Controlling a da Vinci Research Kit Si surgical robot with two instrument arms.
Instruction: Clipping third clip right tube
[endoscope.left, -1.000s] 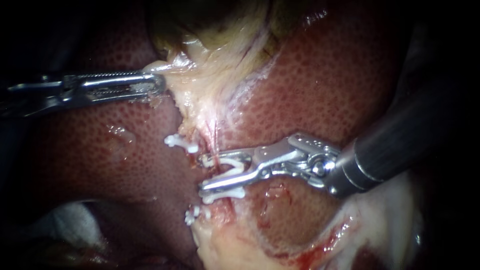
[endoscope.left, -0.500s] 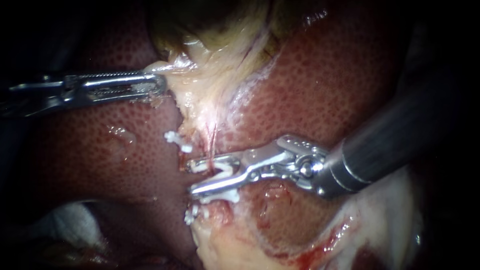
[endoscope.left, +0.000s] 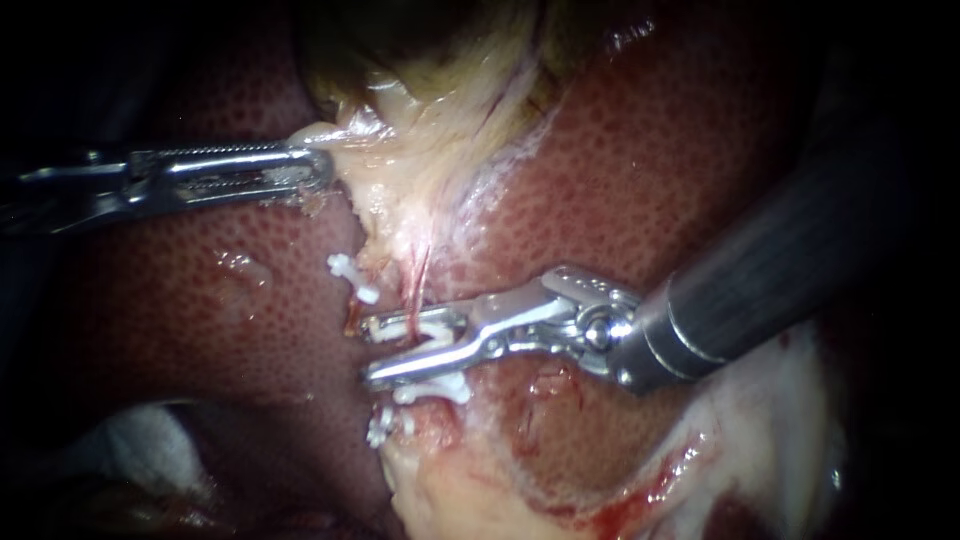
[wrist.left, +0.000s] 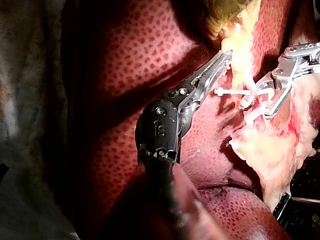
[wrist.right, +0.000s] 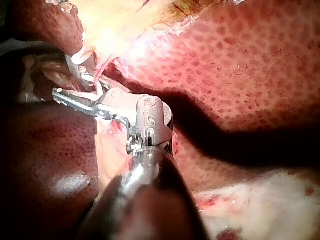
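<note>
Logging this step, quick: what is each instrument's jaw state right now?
Left instrument: jaws shut on pale tissue.
Right instrument: jaws holding a white clip astride the tube.

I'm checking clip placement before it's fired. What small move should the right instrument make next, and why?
Probably the right instrument should close, locking its white clip. The clip sits open astride the tube, jaw tips past it, between the upper clip and lower clip; the left instrument grips the pale tissue.

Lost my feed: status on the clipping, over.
Left instrument: jaws shut on pale tissue. Right instrument: jaws hold open clip astride the tube, not yet closed. Nothing in the way.
</note>
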